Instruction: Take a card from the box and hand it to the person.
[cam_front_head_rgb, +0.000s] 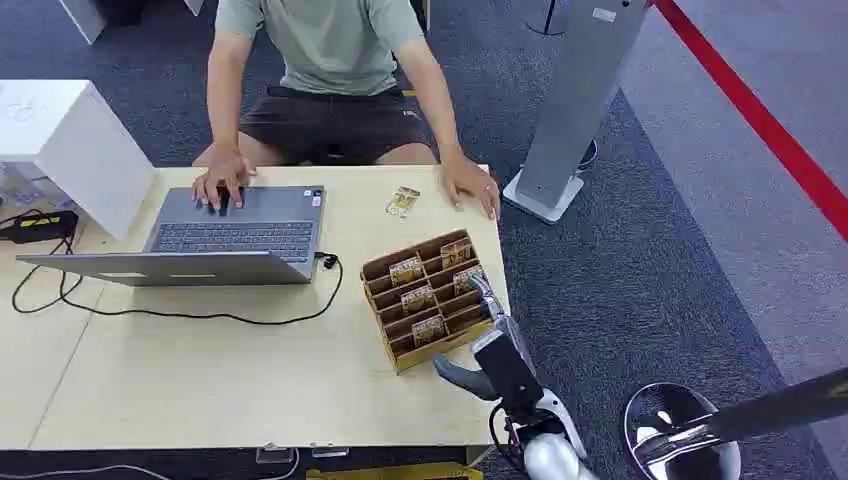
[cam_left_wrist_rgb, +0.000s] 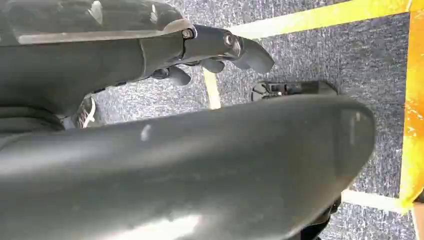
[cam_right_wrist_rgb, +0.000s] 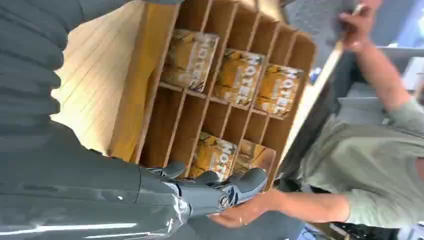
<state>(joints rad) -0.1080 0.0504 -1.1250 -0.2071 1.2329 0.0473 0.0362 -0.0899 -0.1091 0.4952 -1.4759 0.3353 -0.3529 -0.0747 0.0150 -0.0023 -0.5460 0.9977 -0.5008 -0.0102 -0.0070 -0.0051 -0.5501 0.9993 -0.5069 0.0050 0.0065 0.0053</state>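
My right hand (cam_front_head_rgb: 487, 330), fingers spread and holding nothing, hovers at the box's (cam_front_head_rgb: 385, 268) right edge, the nearest upright card (cam_front_head_rgb: 466, 280) just left of it.

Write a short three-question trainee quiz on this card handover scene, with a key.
1. True or false: the right hand is at the wooden box, holding no card yet.
2. Where does the loose card lie? A) on the laptop B) on the table between the laptop and the person's hand C) on the floor
3. Fill in: one of the person's hands rests on the ____.

Key: 1 true. 2 B. 3 laptop.
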